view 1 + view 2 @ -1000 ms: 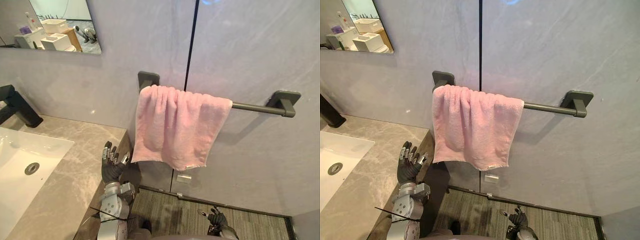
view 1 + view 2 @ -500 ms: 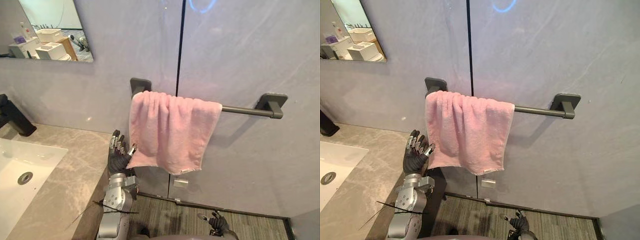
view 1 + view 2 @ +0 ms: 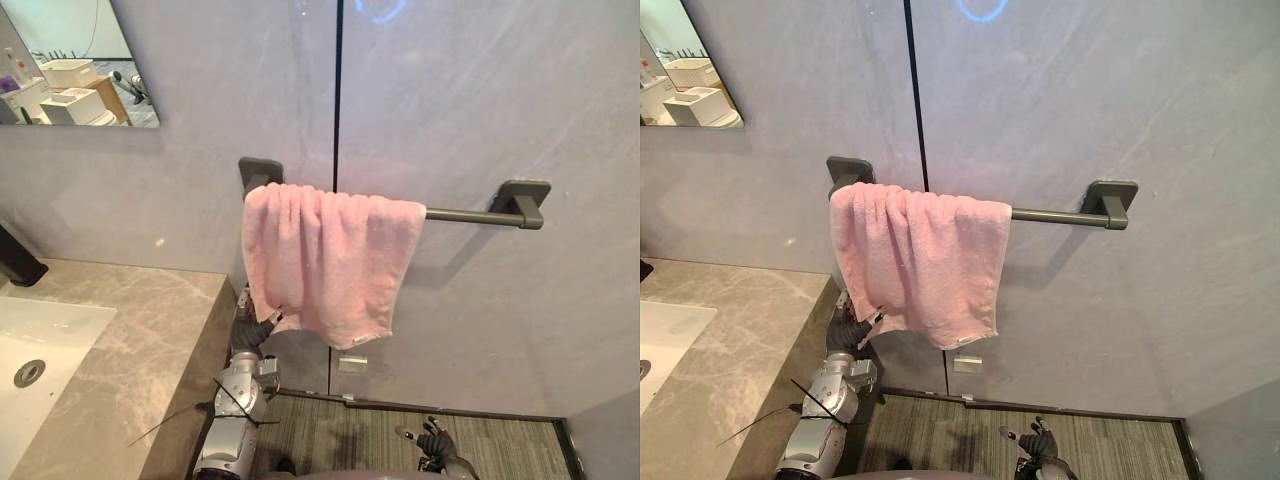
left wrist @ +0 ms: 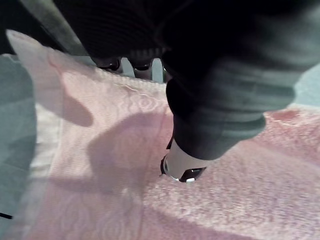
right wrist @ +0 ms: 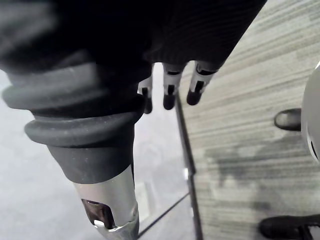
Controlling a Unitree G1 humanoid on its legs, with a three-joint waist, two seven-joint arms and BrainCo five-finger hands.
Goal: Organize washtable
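Pink towel (image 3: 325, 250) hangs over the dark towel bar (image 3: 460, 214) on the grey wall, bunched toward the left bracket, its lower edge slanting; the right half of the bar is bare. This uneven drape is judged the reason for attention here. Left hand (image 3: 252, 330) is raised beside the end of the marble table (image 3: 130, 340), at the towel's lower left corner and partly tucked behind the cloth. The left wrist view shows pink terry right against the hand; contact is evident, but the hand has not yet closed on the corner. Right hand (image 3: 432, 440) hangs low over the striped floor (image 3: 500, 440), relaxed and empty, well apart from the towel.
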